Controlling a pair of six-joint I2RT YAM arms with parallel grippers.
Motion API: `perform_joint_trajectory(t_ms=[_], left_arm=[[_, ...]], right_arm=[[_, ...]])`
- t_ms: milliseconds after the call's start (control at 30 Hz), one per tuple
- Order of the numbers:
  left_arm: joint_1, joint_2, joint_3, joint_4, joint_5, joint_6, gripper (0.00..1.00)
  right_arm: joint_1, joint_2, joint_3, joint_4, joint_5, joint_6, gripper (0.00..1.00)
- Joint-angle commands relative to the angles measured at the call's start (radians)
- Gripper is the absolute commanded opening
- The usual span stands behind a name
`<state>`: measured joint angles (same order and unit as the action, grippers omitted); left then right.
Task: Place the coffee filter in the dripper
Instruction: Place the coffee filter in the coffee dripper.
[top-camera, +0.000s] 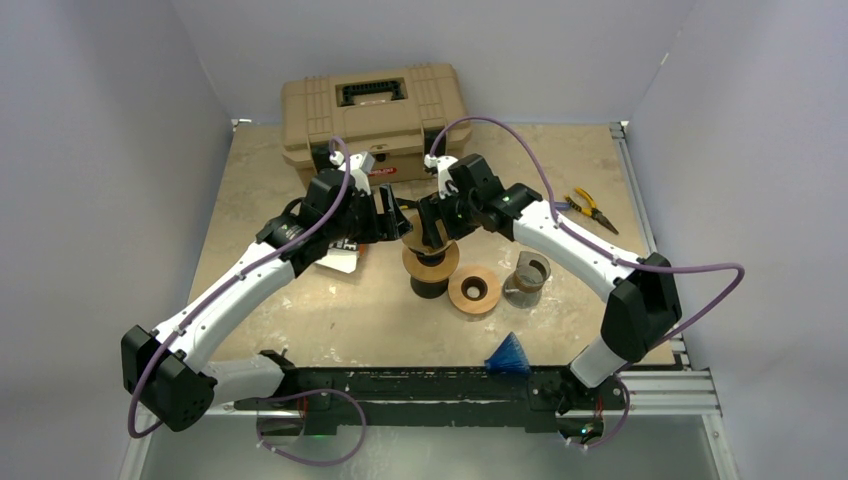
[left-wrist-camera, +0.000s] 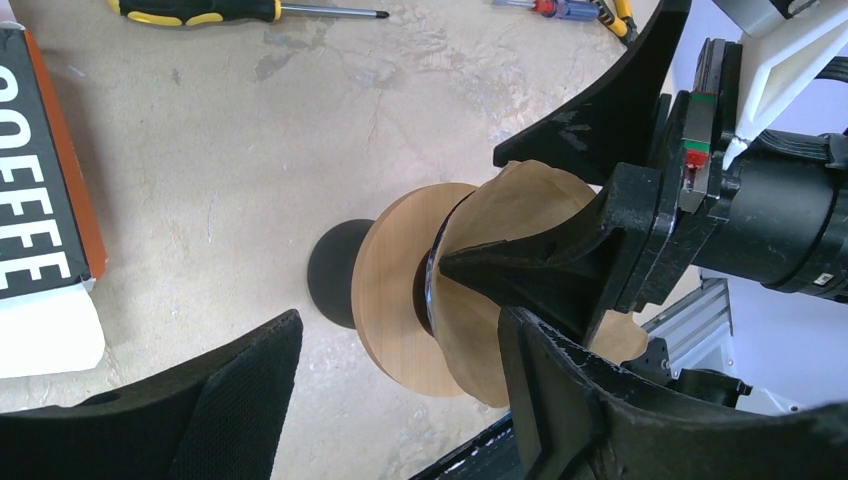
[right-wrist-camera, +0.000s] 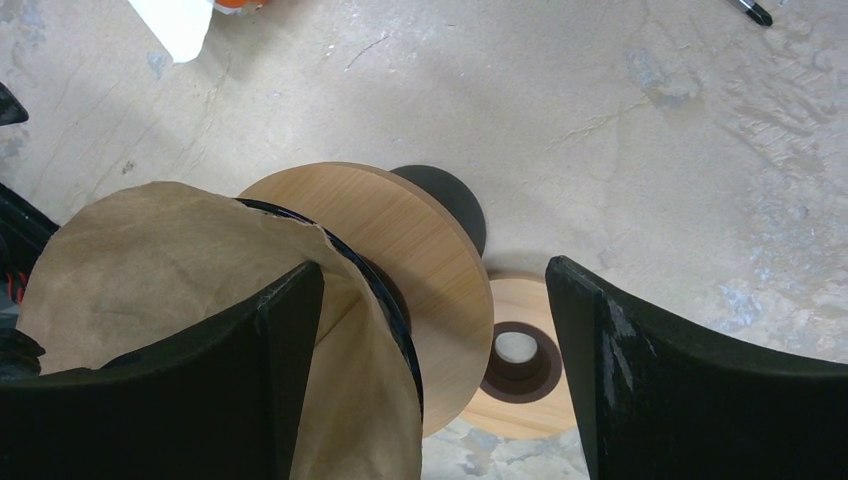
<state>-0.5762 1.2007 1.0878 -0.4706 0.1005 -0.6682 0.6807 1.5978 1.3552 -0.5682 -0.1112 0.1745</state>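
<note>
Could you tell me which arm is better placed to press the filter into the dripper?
Right, probably. The right gripper, open, has one finger inside the paper filter sitting in the dripper; the left gripper is open beside it, outside the paper.

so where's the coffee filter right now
In the top view the coffee filter sits mid-table in the mouth of the dripper, between the left gripper and the right gripper, just in front of the tan toolbox.
</note>
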Motion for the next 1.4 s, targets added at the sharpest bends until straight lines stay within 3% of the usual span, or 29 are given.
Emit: perform_joint_trajectory(t_ms=[0, 600, 1033, 1367], left_arm=[[0.006, -0.016, 0.002, 0.032, 0.006, 0.013, 0.71], [0.006, 0.004, 0.006, 0.057, 0.027, -0.001, 0.7], [0.006, 0.042, -0.027, 0.071, 0.046, -0.008, 0.61], [0.006, 0.063, -0.037, 0.077, 0.053, -0.012, 0.6]], right_arm=[[0.006, -0.035, 0.038, 0.013, 0.049, -0.001, 0.86], [0.006, -0.039, 0.089, -0.012, 0.051, 0.011, 0.87], [0.006, -0.06, 0.082, -0.015, 0.013, 0.03, 0.87], [0.004, -0.078, 0.08, 0.001, 0.037, 0.04, 0.88]])
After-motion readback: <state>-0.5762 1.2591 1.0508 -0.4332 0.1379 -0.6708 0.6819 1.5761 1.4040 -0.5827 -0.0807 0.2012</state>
